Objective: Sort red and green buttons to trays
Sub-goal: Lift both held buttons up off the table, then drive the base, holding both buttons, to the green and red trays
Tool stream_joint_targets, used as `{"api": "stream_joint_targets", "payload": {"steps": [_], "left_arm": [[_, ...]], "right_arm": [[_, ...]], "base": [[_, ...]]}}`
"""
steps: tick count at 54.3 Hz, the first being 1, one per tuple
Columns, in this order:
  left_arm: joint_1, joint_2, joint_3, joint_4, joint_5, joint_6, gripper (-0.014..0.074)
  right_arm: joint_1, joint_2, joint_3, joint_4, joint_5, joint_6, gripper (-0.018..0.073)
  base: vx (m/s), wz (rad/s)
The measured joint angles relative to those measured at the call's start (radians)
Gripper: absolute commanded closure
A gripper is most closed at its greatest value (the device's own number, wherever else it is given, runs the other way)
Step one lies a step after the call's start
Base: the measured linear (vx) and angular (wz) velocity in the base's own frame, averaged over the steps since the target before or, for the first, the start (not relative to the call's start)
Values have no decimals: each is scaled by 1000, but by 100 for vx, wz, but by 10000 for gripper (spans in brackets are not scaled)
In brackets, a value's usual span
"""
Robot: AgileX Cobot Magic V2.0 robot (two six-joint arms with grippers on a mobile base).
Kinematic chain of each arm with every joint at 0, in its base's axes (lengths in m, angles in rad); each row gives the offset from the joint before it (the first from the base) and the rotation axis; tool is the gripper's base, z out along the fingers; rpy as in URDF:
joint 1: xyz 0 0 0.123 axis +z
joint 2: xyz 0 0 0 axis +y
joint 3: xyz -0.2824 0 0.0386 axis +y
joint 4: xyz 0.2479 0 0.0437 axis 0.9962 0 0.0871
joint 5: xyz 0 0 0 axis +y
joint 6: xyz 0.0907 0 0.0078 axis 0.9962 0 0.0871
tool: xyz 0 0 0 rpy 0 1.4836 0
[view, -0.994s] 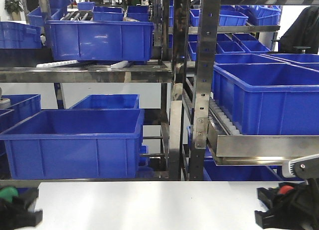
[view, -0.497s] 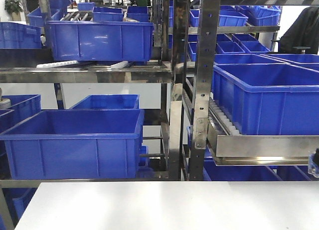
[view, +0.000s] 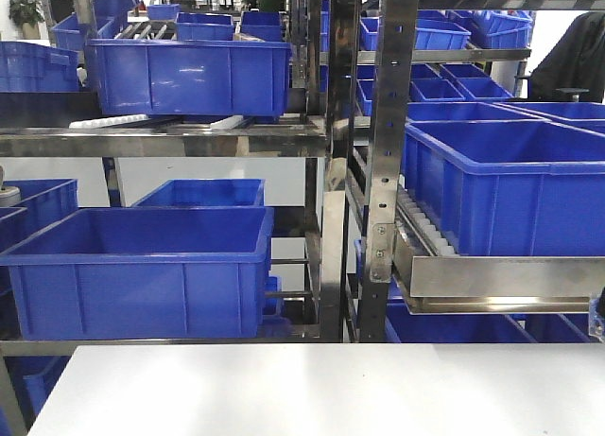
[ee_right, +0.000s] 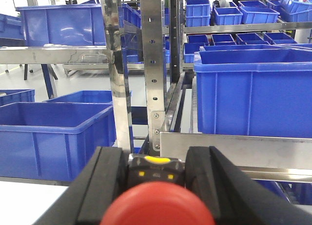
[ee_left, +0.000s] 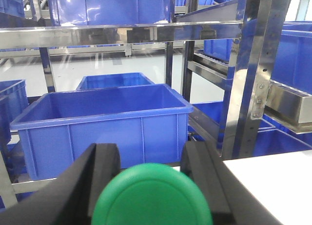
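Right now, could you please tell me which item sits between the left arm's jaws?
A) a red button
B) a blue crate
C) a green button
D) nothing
C: the left wrist view shows the green button between the two black jaws; the red button sits between the right arm's.
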Motion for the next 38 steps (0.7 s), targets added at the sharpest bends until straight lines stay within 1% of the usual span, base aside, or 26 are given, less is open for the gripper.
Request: {"api": "stream_joint_targets", "payload": {"steps": [38], "left_arm": [[0, 0, 0, 0, 1, 0, 602]], "right_arm": [[0, 0, 0, 0, 0, 0, 565]], "base": [[0, 0]]}}
